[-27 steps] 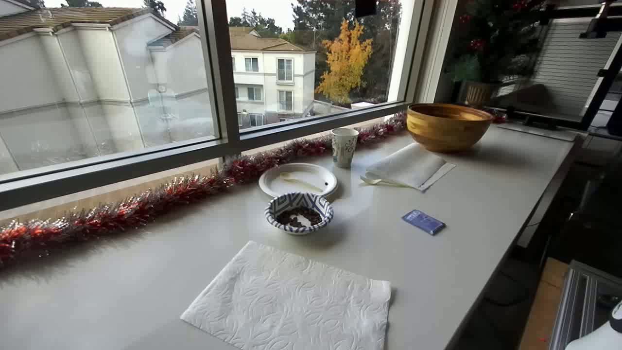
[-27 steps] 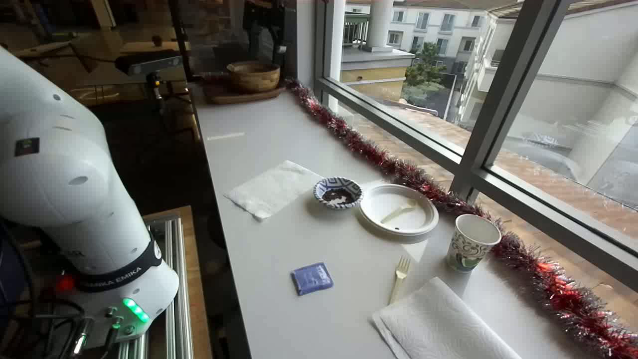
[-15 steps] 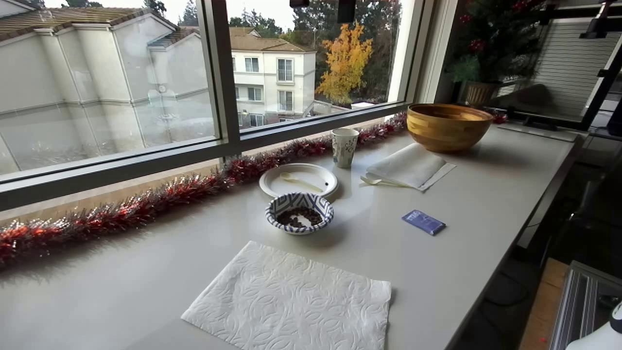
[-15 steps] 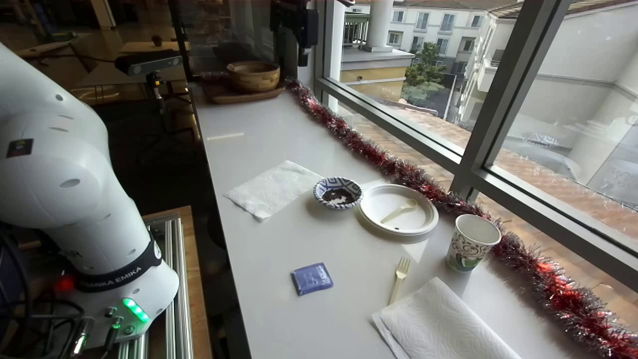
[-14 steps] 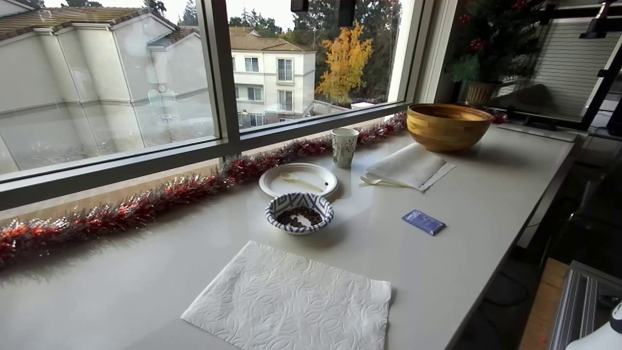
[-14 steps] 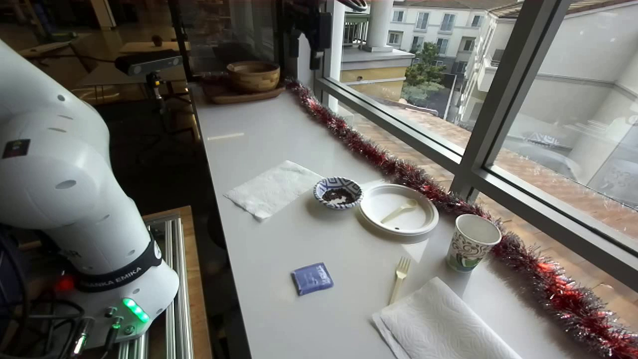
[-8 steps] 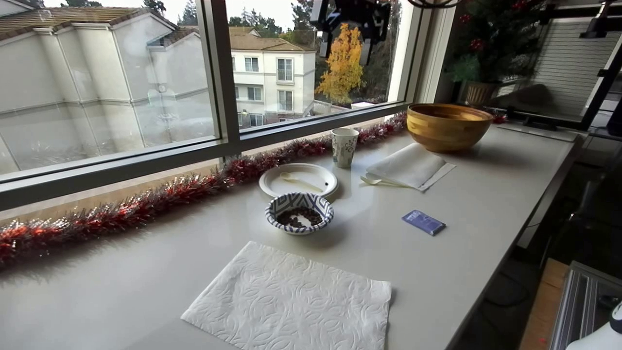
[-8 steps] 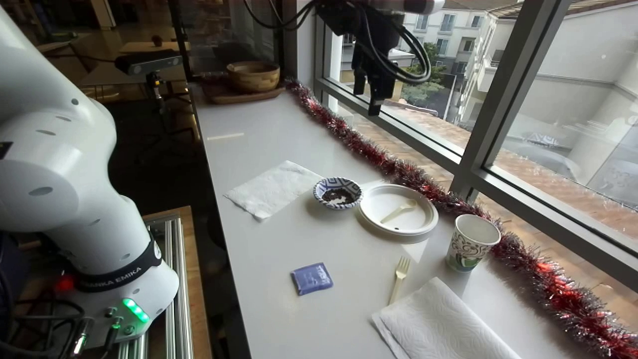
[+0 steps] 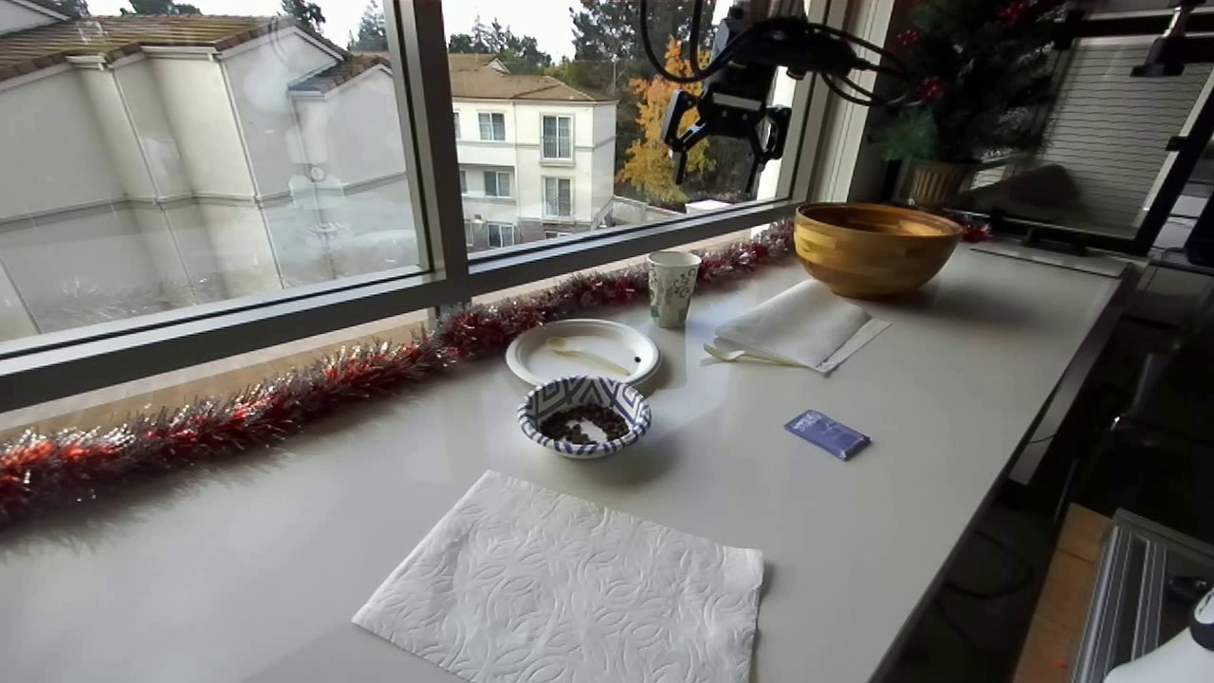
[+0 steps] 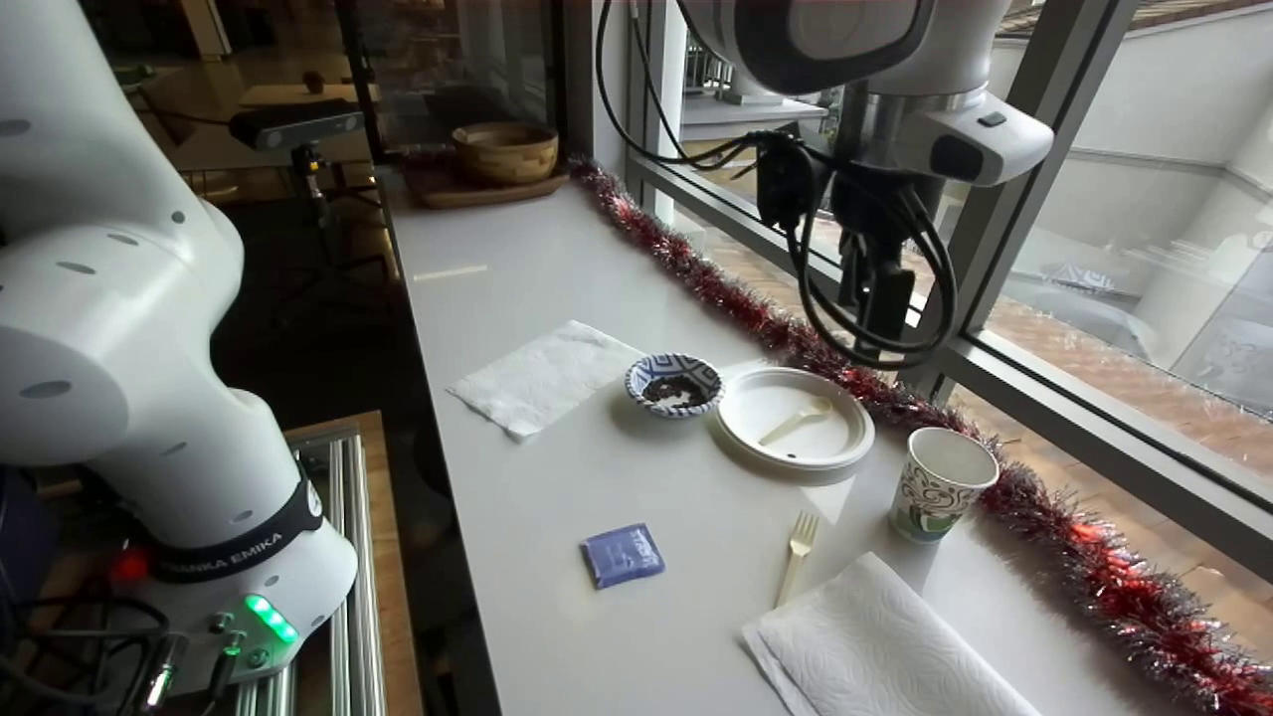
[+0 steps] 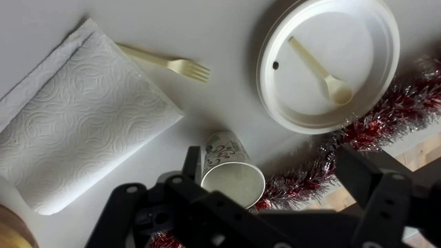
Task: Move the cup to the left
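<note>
The cup is a pale handleless paper cup with a swirl print, standing upright near the window in both exterior views (image 9: 671, 296) (image 10: 935, 489). In the wrist view the cup (image 11: 224, 151) shows its open rim, partly covered by a finger linkage. My gripper (image 9: 718, 175) is open and empty, in the air well above the table and the cup. In an exterior view the gripper (image 10: 867, 323) is partly hidden behind its cables. In the wrist view the cup appears between the spread fingers (image 11: 270, 153), closer to the left one, with the gripper apart from it.
A white plate (image 10: 741, 438) with a spoon and a patterned bowl (image 9: 584, 446) stand beside the cup. A folded napkin (image 10: 885, 646) and fork (image 10: 796, 557) lie close by. Red tinsel (image 9: 531, 318) and the window frame (image 9: 607, 242) run behind. A wooden bowl (image 9: 874, 251) stands further along.
My gripper has come down from the top edge into both exterior views and moved over toward the cup's area. The cup and the other things on the table have not moved.
</note>
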Controlling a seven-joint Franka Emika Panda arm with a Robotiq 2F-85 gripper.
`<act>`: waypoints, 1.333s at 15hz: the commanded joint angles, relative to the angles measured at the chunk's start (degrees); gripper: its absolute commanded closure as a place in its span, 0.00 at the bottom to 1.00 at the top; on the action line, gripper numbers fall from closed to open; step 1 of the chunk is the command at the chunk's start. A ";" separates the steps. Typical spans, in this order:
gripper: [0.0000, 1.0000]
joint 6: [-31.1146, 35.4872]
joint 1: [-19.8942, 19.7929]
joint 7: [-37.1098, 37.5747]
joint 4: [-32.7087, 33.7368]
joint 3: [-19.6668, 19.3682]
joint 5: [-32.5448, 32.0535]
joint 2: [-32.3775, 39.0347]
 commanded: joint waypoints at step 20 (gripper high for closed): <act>0.00 9.57 1.24 6.24 16.42 -2.89 1.56 25.53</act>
